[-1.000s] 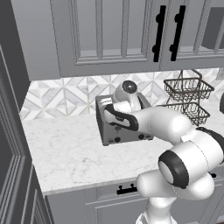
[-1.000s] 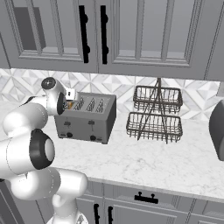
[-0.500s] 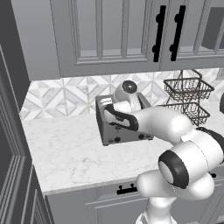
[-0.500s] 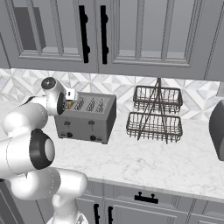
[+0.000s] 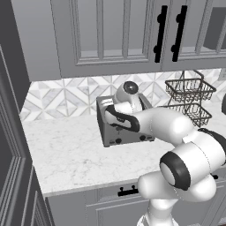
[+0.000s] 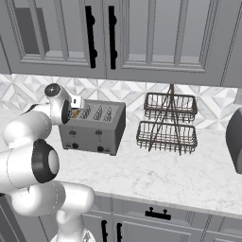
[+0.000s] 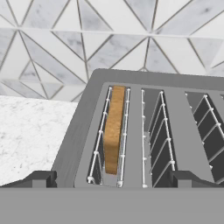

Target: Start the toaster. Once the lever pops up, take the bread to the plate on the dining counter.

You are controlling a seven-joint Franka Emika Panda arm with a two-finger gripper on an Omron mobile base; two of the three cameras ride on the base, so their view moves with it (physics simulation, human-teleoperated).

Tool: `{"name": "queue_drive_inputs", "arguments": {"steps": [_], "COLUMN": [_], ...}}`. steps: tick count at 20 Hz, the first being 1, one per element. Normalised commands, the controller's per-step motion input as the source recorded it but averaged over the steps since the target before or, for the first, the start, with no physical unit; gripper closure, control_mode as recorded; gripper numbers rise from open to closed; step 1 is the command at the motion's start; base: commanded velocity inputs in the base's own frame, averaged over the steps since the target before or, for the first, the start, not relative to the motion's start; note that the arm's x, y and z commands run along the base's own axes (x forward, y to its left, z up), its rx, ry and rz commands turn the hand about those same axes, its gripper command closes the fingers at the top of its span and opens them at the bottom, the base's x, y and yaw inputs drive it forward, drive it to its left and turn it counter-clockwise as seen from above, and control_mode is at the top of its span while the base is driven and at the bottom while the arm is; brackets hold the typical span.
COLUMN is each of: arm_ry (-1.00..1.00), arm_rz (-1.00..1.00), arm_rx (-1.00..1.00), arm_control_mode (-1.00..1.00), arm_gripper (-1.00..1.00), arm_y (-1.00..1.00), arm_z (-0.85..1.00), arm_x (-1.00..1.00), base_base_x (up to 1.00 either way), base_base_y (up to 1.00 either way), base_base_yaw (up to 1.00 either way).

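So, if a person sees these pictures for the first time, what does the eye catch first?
Probably the golden-brown bread, standing upright in the leftmost slot of the grey toaster in the hand view. Next, the open gripper poised just above the toaster's top, then the empty two-tier wire basket to its right on the counter.

The toaster [image 6: 93,127] is grey metal with black knobs and dark levers on its front; its slots are lined with pale wire. The bread [image 7: 114,127] is golden-brown. The counter [image 6: 156,175] is white with faint grey veining. The backsplash [image 7: 57,48] has grey and white triangular tiles. The cabinets [image 6: 142,38] are grey with black handles. The basket rack [image 6: 167,123] is dark wire
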Motion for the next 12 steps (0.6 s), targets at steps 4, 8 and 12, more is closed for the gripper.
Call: {"name": "queue_drive_inputs", "arguments": {"steps": [4, 8, 12], "arm_ry": [0.0, 0.0, 0.0], "arm_rz": [0.0, 0.0, 0.0], "arm_rx": [0.0, 0.0, 0.0], "arm_control_mode": [-1.0, -1.0, -1.0], "arm_gripper": [-1.0, -1.0, -1.0], "arm_y": [0.0, 0.0, 0.0], "arm_z": [0.0, 0.0, 0.0], "arm_x": [0.0, 0.0, 0.0], "base_base_x": [0.0, 0.0, 0.0], "base_base_y": [0.0, 0.0, 0.0], "base_base_yaw": [0.0, 0.0, 0.0]}}
